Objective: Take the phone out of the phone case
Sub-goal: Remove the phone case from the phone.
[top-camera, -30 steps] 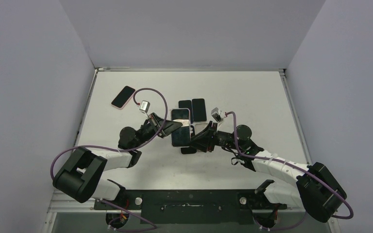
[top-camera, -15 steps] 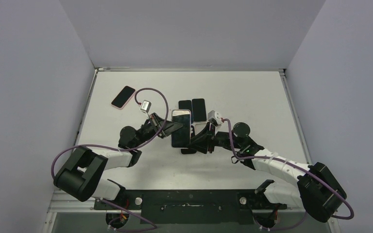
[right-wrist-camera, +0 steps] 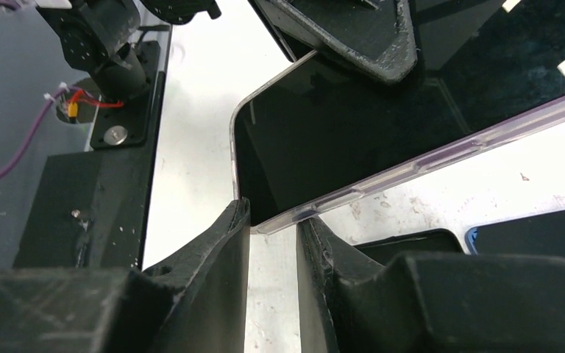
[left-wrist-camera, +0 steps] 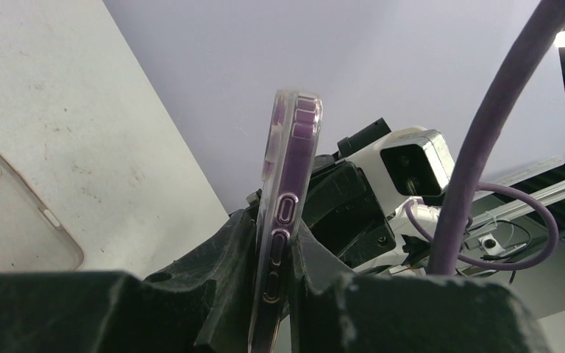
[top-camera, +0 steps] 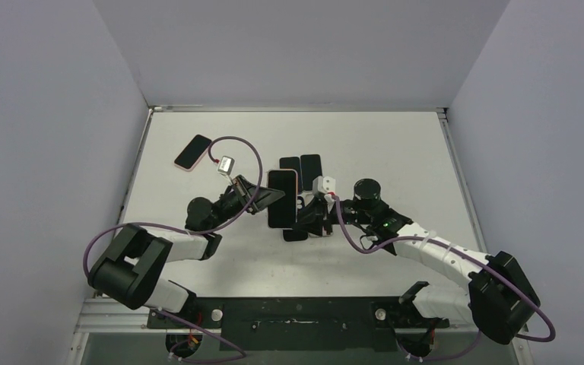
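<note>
The phone (top-camera: 281, 199) sits in a clear, purple-tinted phone case (left-wrist-camera: 291, 158) and is held off the table, dark screen up in the top view. My left gripper (top-camera: 271, 199) is shut on its left long edge. In the left wrist view the cased phone stands edge-on between the fingers (left-wrist-camera: 229, 254), side buttons showing. My right gripper (top-camera: 302, 217) comes from the right. In the right wrist view its fingertips (right-wrist-camera: 240, 220) pinch the near corner of the case's clear rim (right-wrist-camera: 441, 157), with the black screen (right-wrist-camera: 338, 136) above it.
A pink-edged phone (top-camera: 192, 152) lies at the back left. Dark phones or cases (top-camera: 302, 169) lie behind the held phone, and another dark one (top-camera: 295, 234) lies under it. A pale pink case (left-wrist-camera: 15, 213) lies on the table. The white table (top-camera: 395, 144) has walls on three sides.
The right wrist has turned, its fingers staying at the phone's lower right corner. The phone has turned from tilted and glinting to dark screen up. The left gripper still holds it.
</note>
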### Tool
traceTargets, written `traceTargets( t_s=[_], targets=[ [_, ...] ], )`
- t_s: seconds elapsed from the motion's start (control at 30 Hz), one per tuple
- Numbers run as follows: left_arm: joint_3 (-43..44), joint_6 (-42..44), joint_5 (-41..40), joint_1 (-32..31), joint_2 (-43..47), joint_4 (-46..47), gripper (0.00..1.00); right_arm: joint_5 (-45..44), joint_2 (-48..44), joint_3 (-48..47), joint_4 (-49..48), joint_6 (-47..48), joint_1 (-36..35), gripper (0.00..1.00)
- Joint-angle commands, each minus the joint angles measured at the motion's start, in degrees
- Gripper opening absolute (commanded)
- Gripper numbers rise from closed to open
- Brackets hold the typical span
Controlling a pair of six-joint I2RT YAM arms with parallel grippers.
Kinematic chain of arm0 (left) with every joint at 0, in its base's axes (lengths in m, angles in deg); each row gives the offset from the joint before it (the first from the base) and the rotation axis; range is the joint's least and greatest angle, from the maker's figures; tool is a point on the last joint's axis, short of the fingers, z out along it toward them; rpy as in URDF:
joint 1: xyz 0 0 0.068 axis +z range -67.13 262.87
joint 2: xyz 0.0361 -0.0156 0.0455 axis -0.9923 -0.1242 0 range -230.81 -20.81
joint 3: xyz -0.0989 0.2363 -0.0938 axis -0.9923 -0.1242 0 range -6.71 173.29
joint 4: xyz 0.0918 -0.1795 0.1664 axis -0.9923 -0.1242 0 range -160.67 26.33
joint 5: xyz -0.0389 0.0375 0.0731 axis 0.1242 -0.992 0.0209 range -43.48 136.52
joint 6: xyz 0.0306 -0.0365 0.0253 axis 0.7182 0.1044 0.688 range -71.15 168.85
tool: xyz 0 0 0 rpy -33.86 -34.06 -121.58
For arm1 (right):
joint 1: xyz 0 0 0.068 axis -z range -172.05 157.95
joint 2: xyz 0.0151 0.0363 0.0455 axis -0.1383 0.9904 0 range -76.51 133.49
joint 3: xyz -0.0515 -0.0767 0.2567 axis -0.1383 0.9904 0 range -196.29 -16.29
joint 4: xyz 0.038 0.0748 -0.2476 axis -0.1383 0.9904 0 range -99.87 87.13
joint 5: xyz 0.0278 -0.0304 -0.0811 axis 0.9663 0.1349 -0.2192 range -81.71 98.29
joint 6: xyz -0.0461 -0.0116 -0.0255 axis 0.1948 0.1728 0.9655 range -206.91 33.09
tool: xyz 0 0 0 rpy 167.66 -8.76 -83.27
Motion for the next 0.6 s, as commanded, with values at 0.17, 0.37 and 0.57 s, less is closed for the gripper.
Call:
traceTargets(
  t_s=[0.17, 0.37, 0.57],
  targets=[
    [4.4, -10.4, -0.1, -2.6, -1.2, 3.0, 0.00, 7.2, 1.9, -8.9, 10.0, 25.7, -4.8, 0.11],
    [4.8, -9.4, 0.6, -2.3, -2.0, 2.1, 0.00, 9.4, 1.7, -9.0, 11.5, 28.9, -4.8, 0.15],
    [5.1, -9.7, 0.8, -2.3, -1.7, 2.2, 0.00, 7.4, 1.2, -8.7, 10.1, 29.4, -4.8, 0.14]
  ],
)
